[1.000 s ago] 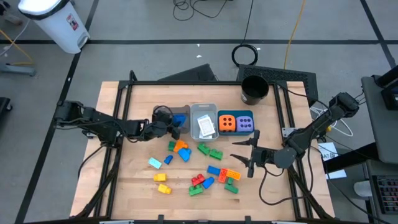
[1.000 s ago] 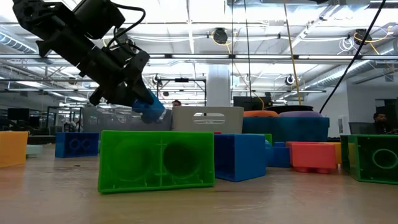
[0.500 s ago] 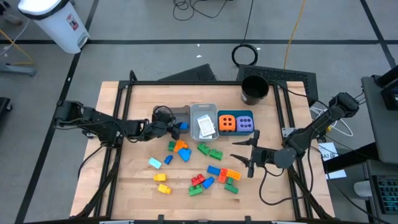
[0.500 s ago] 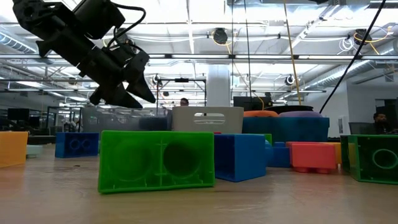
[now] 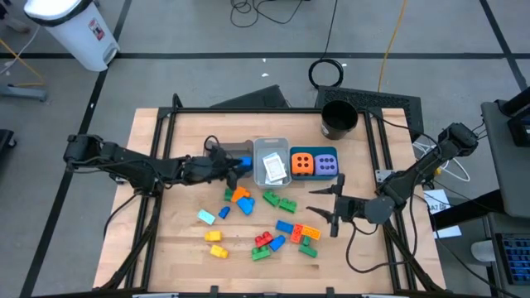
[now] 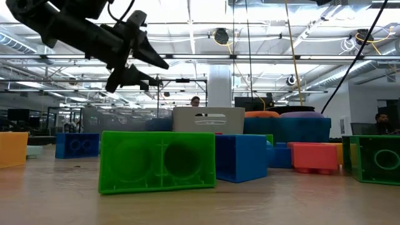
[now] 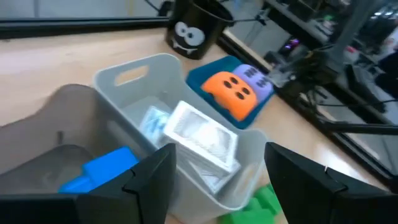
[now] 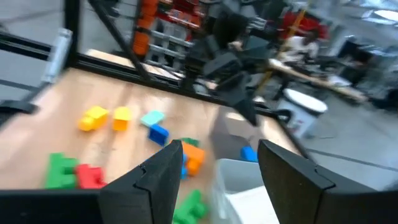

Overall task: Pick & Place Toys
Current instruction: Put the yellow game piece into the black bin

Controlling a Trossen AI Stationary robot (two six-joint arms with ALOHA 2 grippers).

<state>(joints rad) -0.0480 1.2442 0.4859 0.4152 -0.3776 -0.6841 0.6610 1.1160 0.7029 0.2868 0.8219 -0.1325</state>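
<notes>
My left gripper hangs open and empty over the grey bin. A blue brick lies on that bin's floor. Beside it, the clear bin holds flat white cards. The teal bin holds an orange dotted cube and a purple one. Several loose bricks lie on the table's near half. My right gripper hovers open at the right of them, holding nothing.
A black round cup stands at the table's far right. In the low view a green brick and a blue brick lie close to the near edge. A black frame borders the table top.
My left gripper has opened and let go of the blue brick, which has dropped into the grey bin. The gripper has then risen and tipped up toward level above the bin.
</notes>
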